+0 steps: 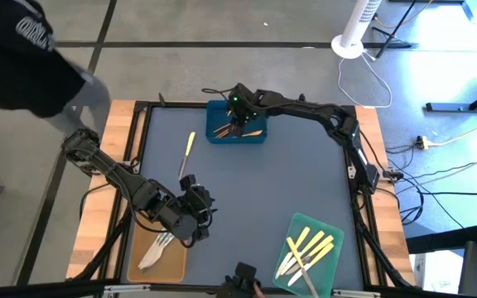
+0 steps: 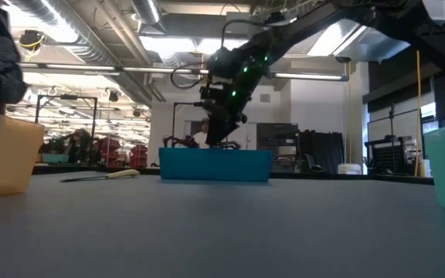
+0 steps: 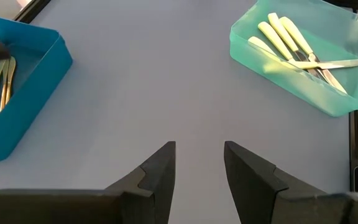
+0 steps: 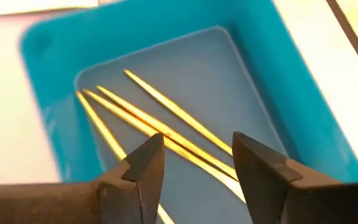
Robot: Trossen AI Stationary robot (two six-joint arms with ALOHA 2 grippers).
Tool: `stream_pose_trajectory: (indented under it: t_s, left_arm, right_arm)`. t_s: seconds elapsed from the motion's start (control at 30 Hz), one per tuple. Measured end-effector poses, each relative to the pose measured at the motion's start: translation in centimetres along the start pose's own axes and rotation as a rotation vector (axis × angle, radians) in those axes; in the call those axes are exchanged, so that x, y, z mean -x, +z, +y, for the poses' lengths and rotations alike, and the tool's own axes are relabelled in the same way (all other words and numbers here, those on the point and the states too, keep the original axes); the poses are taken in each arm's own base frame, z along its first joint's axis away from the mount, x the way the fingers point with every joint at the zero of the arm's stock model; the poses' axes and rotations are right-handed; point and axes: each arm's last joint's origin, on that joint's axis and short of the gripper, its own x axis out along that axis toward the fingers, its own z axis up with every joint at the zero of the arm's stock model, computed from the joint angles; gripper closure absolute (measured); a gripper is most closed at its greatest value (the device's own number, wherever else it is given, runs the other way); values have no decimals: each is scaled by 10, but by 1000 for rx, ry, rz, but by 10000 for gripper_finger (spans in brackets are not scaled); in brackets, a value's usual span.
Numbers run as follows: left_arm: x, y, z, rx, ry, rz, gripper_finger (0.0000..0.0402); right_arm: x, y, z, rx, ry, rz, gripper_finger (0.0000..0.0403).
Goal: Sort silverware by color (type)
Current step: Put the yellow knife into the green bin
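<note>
Open table centre (image 1: pixel 255 190), lone yellow-handled knife (image 1: pixel 187 151) lying at the left, blue tray (image 1: pixel 255 136), green tray (image 1: pixel 330 265) at edges

you see the blue tray (image 1: pixel 237 132) at the far middle of the desk (image 1: pixel 247 190); nearer from it, the tan tray (image 1: pixel 157 258) and green tray (image 1: pixel 311 257).

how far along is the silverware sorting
Mostly done: brown utensils lie in the blue tray, yellow-handled ones in the green tray, silvery ones in the tan tray. Right gripper hovers open over the blue tray. Left: one yellow-handled knife on the table.
</note>
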Motion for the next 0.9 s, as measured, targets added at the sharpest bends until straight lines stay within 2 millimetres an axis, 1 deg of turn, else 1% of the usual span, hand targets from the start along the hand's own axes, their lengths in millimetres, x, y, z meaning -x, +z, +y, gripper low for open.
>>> stream_pose_trajectory:
  t_s: [0.1, 0.2, 0.3, 0.47, 0.57, 0.77, 0.9]
  left_arm:
    - [0, 0, 0, 0, 0, 0, 271]
    - [0, 0, 0, -7, 1, -2, 271]
    - [0, 0, 0, -8, 11, -10, 271]
    - [0, 0, 1, -8, 19, -17, 271]
    - [0, 0, 1, -8, 19, -17, 271]
    - [0, 0, 1, -8, 19, -17, 271]
    - [-1, 1, 2, -4, 24, -17, 271]
  right_arm:
    - [19, 4, 3, 5, 7, -6, 226]
    - [42, 9, 10, 21, 6, -21, 226]
    - [64, 13, 21, 43, 21, -33, 226]
    - [96, 16, 41, 97, 50, -59, 226]
    - [113, 15, 50, 117, 52, -53, 226]
    - [144, 6, 63, 139, 28, 18, 226]
    - [162, -1, 79, 161, 55, 54, 226]
